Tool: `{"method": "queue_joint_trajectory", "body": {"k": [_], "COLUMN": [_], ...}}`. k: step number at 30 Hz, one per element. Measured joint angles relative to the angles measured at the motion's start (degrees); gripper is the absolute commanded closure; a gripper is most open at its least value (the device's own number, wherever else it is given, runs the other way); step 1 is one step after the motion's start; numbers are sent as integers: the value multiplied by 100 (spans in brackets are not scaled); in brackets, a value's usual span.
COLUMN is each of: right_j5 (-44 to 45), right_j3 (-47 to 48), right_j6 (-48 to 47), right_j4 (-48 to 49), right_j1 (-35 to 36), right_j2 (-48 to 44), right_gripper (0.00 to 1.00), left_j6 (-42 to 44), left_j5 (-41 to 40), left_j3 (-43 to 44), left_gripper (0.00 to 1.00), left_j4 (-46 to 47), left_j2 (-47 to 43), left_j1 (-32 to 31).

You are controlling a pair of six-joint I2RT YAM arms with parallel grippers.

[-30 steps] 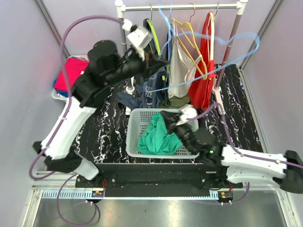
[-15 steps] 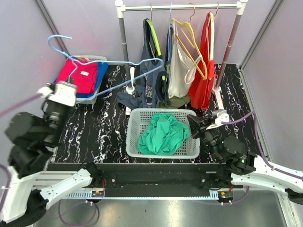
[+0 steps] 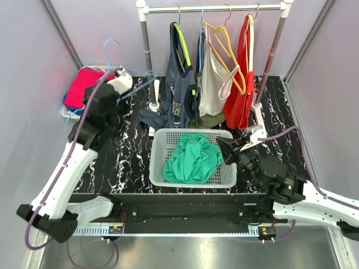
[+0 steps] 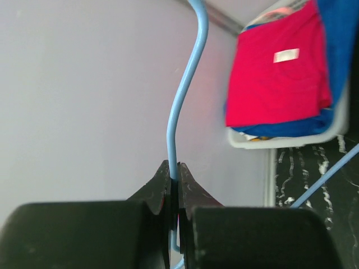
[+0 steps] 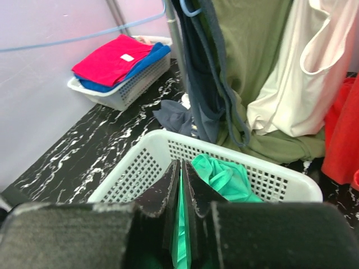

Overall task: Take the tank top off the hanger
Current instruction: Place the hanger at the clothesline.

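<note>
The green tank top (image 3: 193,159) lies bunched in the white mesh basket (image 3: 157,151), off the hanger. My left gripper (image 3: 119,78) is at the back left, shut on the bare light-blue wire hanger (image 3: 140,87). In the left wrist view the wire (image 4: 182,84) rises from between my pinched jaws (image 4: 174,168). My right gripper (image 3: 220,143) hovers at the basket's right end. In the right wrist view its jaws (image 5: 180,165) are closed on nothing, above the basket (image 5: 151,140).
A clothes rail (image 3: 213,8) at the back carries navy (image 3: 179,84), cream (image 3: 213,84) and red (image 3: 241,95) garments and a yellow hanger (image 3: 224,50). A white bin (image 3: 70,112) of folded red and blue clothes sits at the back left. Purple walls close in both sides.
My left arm swung the blue hanger from the rail out to the left, then back up beside the bin. My right gripper drew back to the basket's right end.
</note>
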Motion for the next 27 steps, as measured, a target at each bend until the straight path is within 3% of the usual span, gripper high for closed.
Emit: {"method": "queue_joint_trajectory", "body": {"k": [4, 10, 12, 16, 20, 23, 27], "right_j5": [-83, -177, -199, -227, -229, -234, -236], "right_j3": [13, 24, 24, 24, 24, 24, 7], "right_j6": [85, 120, 122, 114, 74, 39, -13], "right_j4": [-68, -173, -192, -208, -203, -205, -214], "right_j1": [0, 0, 0, 0, 0, 0, 0], "right_j2": [-83, -76, -79, -144, -243, -282, -420], "right_gripper": [89, 89, 89, 89, 89, 89, 90], "left_j6": [195, 409, 846, 2452, 3591, 4048, 3895], "left_j5": [-354, -850, -1202, -1777, -2184, -2396, -2505], "left_j3": [424, 1084, 951, 232, 232, 483, 1005], "left_gripper": [100, 100, 100, 100, 100, 100, 100], "left_j4": [352, 1003, 1766, 4304, 5906, 6373, 6126], "left_j2": [522, 1209, 1325, 1598, 2286, 2726, 2883], "left_j1": [232, 50, -144, -684, -960, -1049, -1185]}}
